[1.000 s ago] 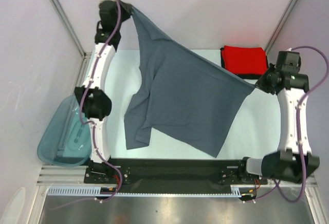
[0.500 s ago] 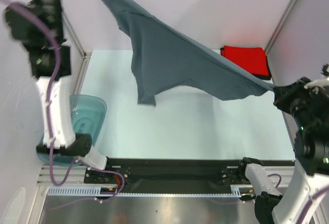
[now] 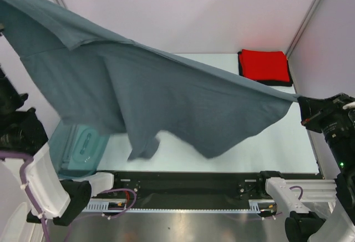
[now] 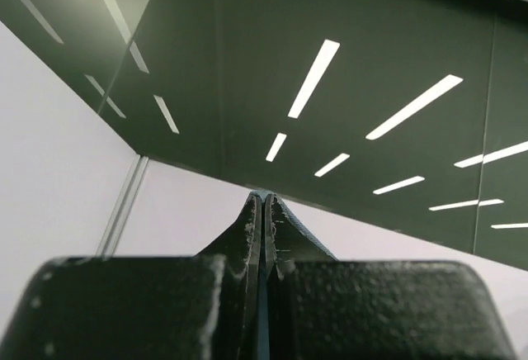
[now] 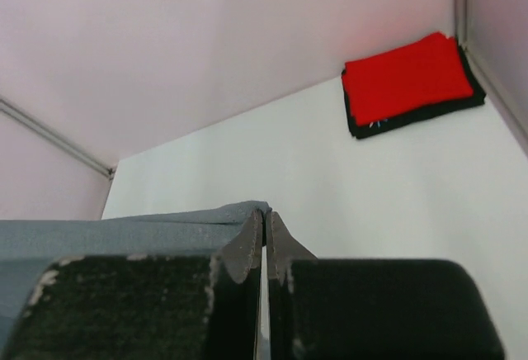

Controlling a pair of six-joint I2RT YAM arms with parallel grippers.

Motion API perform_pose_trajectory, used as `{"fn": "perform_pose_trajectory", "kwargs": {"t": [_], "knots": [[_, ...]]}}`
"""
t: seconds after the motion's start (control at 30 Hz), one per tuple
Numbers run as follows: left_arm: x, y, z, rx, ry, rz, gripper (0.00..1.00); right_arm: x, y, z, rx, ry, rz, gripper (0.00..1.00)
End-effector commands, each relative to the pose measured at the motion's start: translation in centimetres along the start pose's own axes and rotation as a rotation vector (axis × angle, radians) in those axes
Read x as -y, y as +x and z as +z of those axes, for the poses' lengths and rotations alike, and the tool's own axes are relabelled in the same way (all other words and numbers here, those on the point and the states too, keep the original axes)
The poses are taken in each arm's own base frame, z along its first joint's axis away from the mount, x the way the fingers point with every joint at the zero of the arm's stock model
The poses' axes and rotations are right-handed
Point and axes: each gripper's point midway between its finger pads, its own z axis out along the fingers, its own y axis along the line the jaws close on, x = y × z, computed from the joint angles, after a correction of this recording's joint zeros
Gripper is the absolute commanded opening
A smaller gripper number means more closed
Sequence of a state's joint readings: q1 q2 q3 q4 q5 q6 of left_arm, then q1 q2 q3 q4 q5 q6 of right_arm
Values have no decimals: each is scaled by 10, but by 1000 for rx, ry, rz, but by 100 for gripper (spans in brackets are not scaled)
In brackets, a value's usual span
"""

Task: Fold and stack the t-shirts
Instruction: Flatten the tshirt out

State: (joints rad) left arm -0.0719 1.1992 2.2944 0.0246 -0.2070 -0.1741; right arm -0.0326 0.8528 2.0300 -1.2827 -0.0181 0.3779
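Table (image 3: 238, 136) pale, white walls (image 3: 194, 9) | we see grey t-shirt (image 3: 155, 92) stretched in air over it, corner pinched by right gripper (image 5: 264, 215) | red t-shirt (image 3: 265, 64) on black t-shirt (image 3: 273, 82), far right corner | left gripper (image 4: 262, 199) pressed together on a cloth sliver, outside our top view

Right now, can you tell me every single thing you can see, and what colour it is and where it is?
blue-grey t-shirt: one, slate blue-grey, stretched out in the air above the table
red t-shirt: one, bright red, folded, far right corner of the table, on top of the black one
black t-shirt: one, black, folded, under the red one with only its edges showing
tub: one, see-through teal, near left edge, partly hidden by the hanging shirt
table: one, pale white top
left fingers: two, black, shut on an edge of the blue-grey t-shirt, raised high
right fingers: two, black, shut on the shirt's other end, at the right side
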Motion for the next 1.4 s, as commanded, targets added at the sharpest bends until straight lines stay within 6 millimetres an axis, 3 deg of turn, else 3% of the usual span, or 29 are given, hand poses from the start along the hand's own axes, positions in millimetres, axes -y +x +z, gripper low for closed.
{"fn": "perform_pose_trajectory", "kwargs": {"t": [0.0, 0.03, 0.07, 0.1, 0.17, 0.2, 0.27, 0.3, 0.33, 0.37, 0.4, 0.43, 0.5, 0.53, 0.67, 0.8, 0.9, 1.07, 1.17, 1.37], "knots": [[-32, 105, 22, -132, -99, 74, 0, 54, 61, 15, -267, 281, 11, 0], [-33, 127, 23, -168, -95, 63, 1, 59, 64, 18, -277, 306, 12, 0], [-36, 161, 23, -224, -93, 55, 0, 64, 67, 22, -288, 334, 12, 0], [-43, 215, 23, -309, -94, 53, 0, 71, 71, 28, -308, 377, 4, 0], [-44, 285, 17, -422, -66, 1, 0, 86, 96, 44, -406, 444, -9, 0], [-54, 354, 6, -528, -71, -11, 0, 98, 111, 54, -464, 504, -28, 0], [-49, 413, -6, -619, -30, -86, 0, 127, 152, 66, -620, 622, -73, 0], [-59, 491, -35, -737, -45, -102, 0, 138, 163, 80, -657, 653, -76, 0], [-58, 523, -49, -789, -33, -121, 0, 156, 170, 83, -678, 710, -53, 0], [-54, 551, -57, -820, -5, -145, 0, 177, 200, 83, -764, 768, -62, 0], [-55, 584, -76, -882, -8, -148, 0, 187, 206, 97, -741, 764, -45, 0], [-61, 650, -121, -986, -22, -146, 0, 202, 217, 104, -770, 808, -15, 0], [-56, 691, -150, -1027, -28, -188, 0, 222, 221, 123, -740, 849, 54, 0], [-63, 725, -179, -1062, -44, -203, 0, 234, 231, 134, -786, 886, 61, 0], [-72, 766, -224, -1121, -108, -223, 1, 259, 242, 171, -837, 930, 114, 0], [-67, 776, -240, -1142, -108, -251, 0, 274, 242, 203, -861, 925, 111, 0], [-64, 780, -249, -1166, -111, -271, 0, 284, 254, 212, -896, 933, 99, 0], [-53, 779, -258, -1193, -108, -309, 0, 299, 278, 209, -938, 954, 72, 0], [-43, 776, -258, -1196, -135, -385, 0, 311, 280, 209, -929, 978, 60, 0], [-1, 770, -260, -1216, -94, -471, 0, 329, 277, 225, -897, 970, 93, 0]]}}
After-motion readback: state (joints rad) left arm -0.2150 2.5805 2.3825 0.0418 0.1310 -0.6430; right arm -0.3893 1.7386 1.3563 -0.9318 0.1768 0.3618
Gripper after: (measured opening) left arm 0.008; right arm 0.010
